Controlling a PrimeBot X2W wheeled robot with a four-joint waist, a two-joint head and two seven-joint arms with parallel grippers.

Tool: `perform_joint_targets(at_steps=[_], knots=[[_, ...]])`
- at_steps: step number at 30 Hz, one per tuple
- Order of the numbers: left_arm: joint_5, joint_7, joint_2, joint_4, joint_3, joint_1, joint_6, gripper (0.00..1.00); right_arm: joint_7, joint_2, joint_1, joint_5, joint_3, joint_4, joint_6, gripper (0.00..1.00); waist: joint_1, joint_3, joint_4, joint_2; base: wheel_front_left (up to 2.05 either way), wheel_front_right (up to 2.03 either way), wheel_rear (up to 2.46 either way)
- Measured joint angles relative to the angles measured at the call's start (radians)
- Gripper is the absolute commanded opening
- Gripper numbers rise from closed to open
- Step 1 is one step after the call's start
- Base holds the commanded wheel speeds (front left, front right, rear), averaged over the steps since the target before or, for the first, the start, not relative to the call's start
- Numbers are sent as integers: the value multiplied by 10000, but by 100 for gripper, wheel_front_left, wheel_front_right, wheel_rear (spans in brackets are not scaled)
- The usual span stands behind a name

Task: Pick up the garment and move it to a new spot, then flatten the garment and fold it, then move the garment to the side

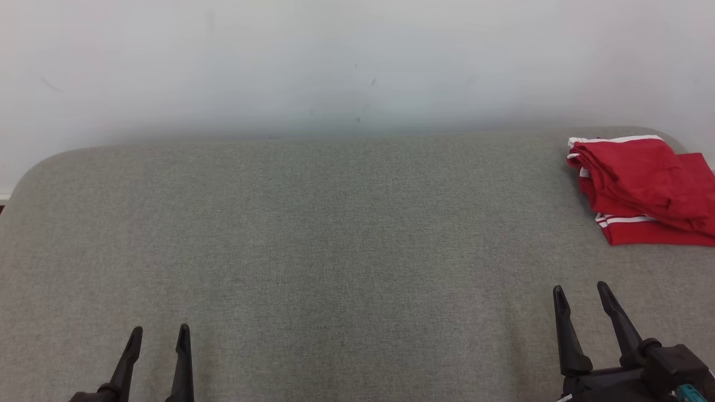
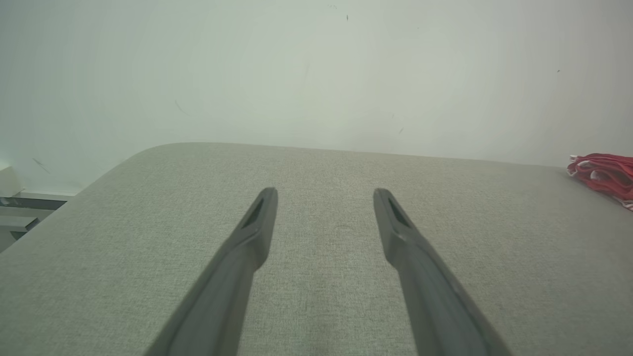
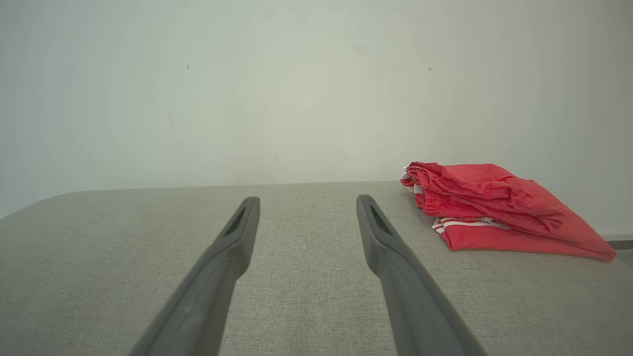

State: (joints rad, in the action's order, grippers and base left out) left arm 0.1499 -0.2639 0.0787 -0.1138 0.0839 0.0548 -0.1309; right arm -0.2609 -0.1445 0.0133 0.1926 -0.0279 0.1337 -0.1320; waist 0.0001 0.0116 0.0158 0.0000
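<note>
Left gripper (image 2: 325,193): two dark fingers spread apart, nothing held, poised over grey fabric-covered table (image 2: 148,222). Red garment (image 2: 603,173), white-trimmed: heaped at table's far right, well apart from gripper. Pale wall (image 2: 296,74) behind.

red garment (image 1: 642,187) white-striped, grey table (image 1: 313,240)

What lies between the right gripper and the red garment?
Nothing but bare grey surface lies between the right gripper and the red garment, as the head view and right wrist view show.

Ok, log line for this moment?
garment: folded, far right of surface | left gripper: open, empty | right gripper: open, empty
</note>
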Motion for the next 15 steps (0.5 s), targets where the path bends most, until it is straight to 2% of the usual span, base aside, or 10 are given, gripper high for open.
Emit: perform_joint_targets(at_steps=[3, 4, 9, 15], knots=[[-2, 0, -17, -40, -50, -10, 0, 100, -4, 2, -101, 81, 8, 19, 0, 100, 0, -14, 49, 0, 0, 0, 0], [6, 0, -21, -67, -42, -13, -2, 0, 0, 13, -87, 79, 0, 56, 0, 0, 0, -19, 61, 0, 0, 0, 0], [144, 50, -111, -508, -73, 130, -13, 0, 73, 123, 177, 148, -59, 477, 0, 0, 0, -22, 57, 0, 0, 0, 0], [1241, 385, -119, -621, -42, 96, -13, 0, 339, 163, 159, 1313, 10, 527, 0, 0, 0, -26, 47, 0, 0, 0, 0]])
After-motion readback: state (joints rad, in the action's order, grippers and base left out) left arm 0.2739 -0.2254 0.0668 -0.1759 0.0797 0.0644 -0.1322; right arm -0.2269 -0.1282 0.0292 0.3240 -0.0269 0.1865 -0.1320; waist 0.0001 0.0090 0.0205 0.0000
